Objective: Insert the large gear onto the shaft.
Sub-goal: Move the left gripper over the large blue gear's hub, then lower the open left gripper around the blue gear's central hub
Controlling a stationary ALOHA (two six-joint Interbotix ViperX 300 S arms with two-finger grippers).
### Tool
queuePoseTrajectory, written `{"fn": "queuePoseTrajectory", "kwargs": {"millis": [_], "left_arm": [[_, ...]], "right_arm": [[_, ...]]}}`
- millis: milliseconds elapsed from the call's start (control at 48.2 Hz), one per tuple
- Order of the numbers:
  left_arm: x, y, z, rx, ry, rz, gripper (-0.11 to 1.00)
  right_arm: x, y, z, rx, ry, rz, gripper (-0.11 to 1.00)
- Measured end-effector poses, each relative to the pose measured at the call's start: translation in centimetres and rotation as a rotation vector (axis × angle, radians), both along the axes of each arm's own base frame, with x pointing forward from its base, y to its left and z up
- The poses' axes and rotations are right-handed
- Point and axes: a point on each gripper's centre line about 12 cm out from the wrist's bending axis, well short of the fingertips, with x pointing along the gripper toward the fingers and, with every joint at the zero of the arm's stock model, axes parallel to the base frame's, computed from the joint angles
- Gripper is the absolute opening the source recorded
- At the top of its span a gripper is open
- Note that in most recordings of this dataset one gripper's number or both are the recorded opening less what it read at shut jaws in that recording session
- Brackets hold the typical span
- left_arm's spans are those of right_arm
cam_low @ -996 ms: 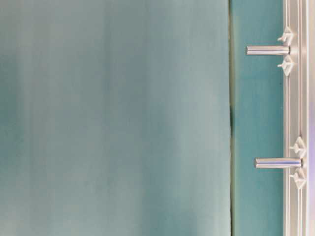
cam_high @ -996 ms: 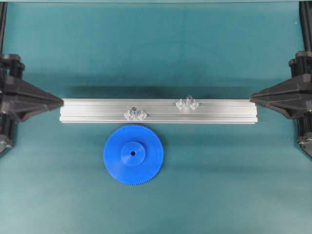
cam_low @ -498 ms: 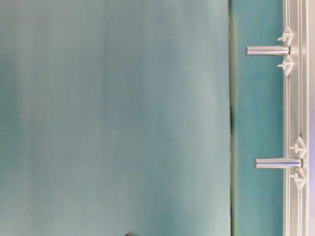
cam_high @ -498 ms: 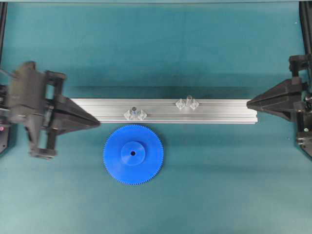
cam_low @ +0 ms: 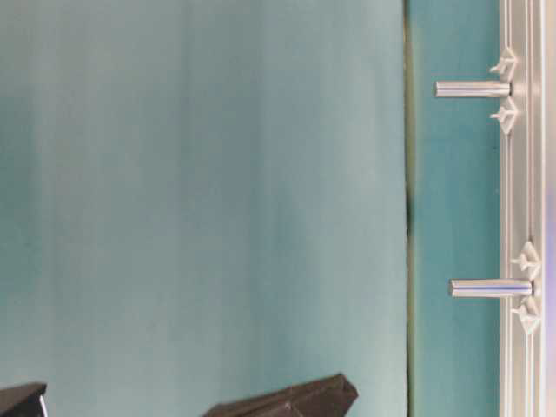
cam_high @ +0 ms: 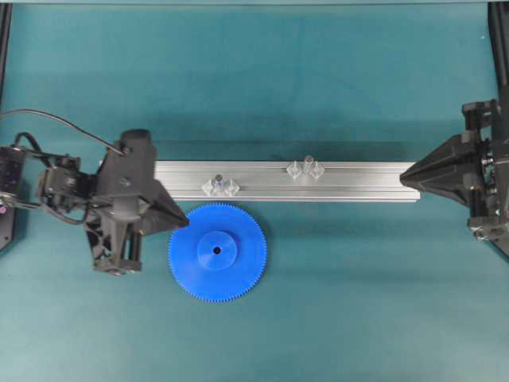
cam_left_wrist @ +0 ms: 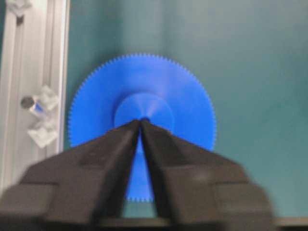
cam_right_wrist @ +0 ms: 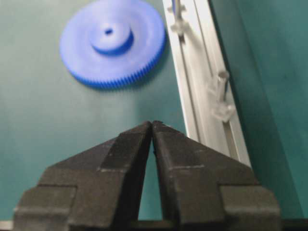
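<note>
Blue large gear shows overhead, absent from the table-level view

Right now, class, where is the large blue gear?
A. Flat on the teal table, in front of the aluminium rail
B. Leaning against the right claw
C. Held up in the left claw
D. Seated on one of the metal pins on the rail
A: the large gear lies flat on the table beside the rail, with both pins bare and neither claw holding it.
</note>
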Motion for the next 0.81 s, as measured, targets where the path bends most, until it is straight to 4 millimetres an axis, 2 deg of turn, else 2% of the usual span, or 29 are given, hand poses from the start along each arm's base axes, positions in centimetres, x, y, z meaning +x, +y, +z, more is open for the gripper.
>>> {"fn": "queuePoseTrajectory", "kwargs": {"millis": [145,228,456,809], "left_arm": [[1.0,-0.7,-0.3,0.0,0.014,-0.017,0.8],[1.6,-1.6,-0.7,0.011,0.028,-0.045,0.93],[3.3,-2.0,-2.5,0.02,0.106,-0.049,0.94],[5.1,-2.2,-5.6,0.051,0.304,-0.052,0.94]], "right_arm": [[0.0,0.0,-0.7,-0.005,0.051,0.0,0.4],[0.1,-0.1,-0.9,-0.008,0.063,-0.002,0.5],[0.1,-0.2,-1.1,-0.015,0.08,-0.002,0.72],[0.0,-0.2,-1.2,-0.016,0.083,0.0,0.73]]}}
